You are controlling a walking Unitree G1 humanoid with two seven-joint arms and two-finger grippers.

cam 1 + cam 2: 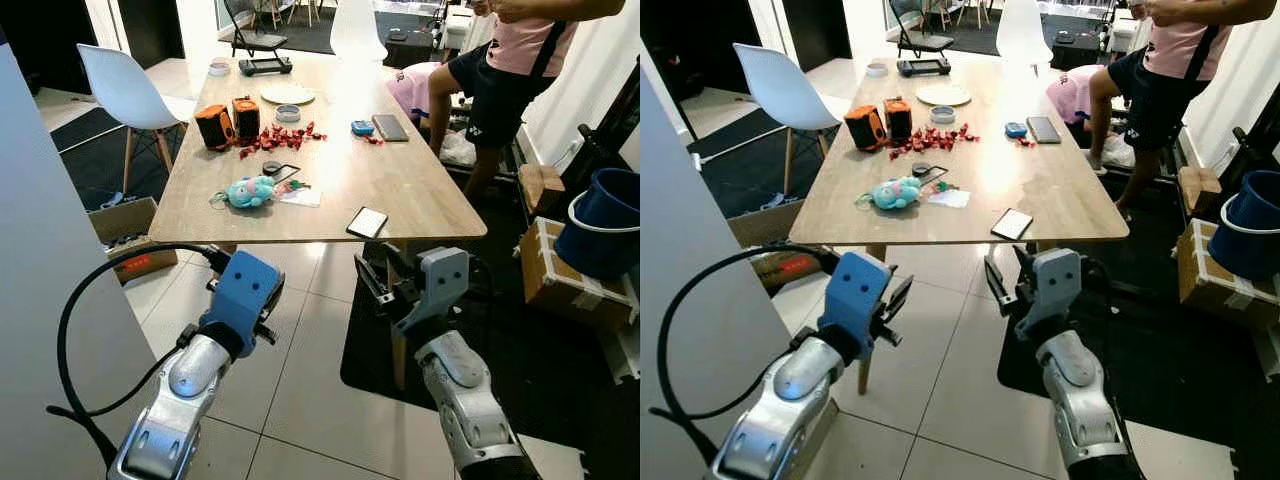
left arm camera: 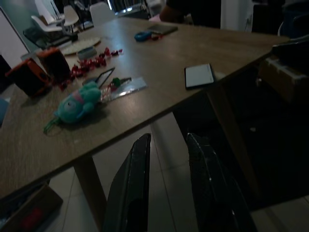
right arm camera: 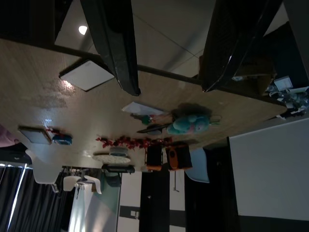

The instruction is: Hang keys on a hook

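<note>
Both grippers hang short of the tabletop (image 1: 420,190) with nothing held: the left gripper (image 2: 169,183) narrowly parted, the right gripper (image 3: 169,48) spread wide. Left of frame centre lies the turquoise plush keychain (image 1: 250,191) beside dark keys (image 1: 280,172). It looks light, soft, floppy; I'd pinch the ring.

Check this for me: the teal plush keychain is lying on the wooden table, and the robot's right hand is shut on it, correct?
Not quite. The teal plush keychain does lie on the wooden table, but the right hand is open and empty, short of the table's near edge. The right eye view shows it.
</note>
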